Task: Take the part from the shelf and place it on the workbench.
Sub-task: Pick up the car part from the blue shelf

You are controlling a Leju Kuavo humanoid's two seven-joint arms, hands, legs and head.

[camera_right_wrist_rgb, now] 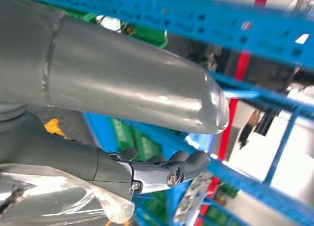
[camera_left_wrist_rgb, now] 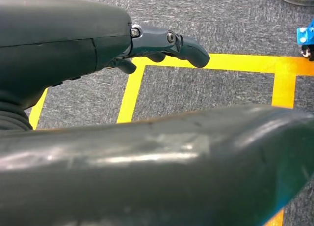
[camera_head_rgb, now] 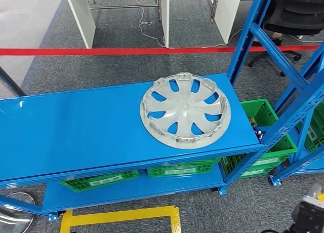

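Note:
The part is a grey plastic wheel cover [camera_head_rgb: 186,110] lying flat on the top board of the blue shelf [camera_head_rgb: 76,131], toward its right end. My left hand [camera_left_wrist_rgb: 111,44] hangs low over grey carpet with yellow tape lines; its fingers [camera_left_wrist_rgb: 177,43] are stretched out apart from the thumb and hold nothing. My right hand [camera_right_wrist_rgb: 148,172] is raised beside the blue shelf frame, fingers extended and empty. A bit of my right arm [camera_head_rgb: 310,212] shows at the lower right corner of the head view, well short of the wheel cover.
Green crates [camera_head_rgb: 100,180] sit on the lower shelf board, and more [camera_head_rgb: 267,137] stand to the right. A blue upright [camera_head_rgb: 248,33] rises at the shelf's right end. Yellow floor tape [camera_head_rgb: 122,215] lies in front; red tape [camera_head_rgb: 114,51], white table legs [camera_head_rgb: 82,12] and an office chair [camera_head_rgb: 298,12] lie beyond.

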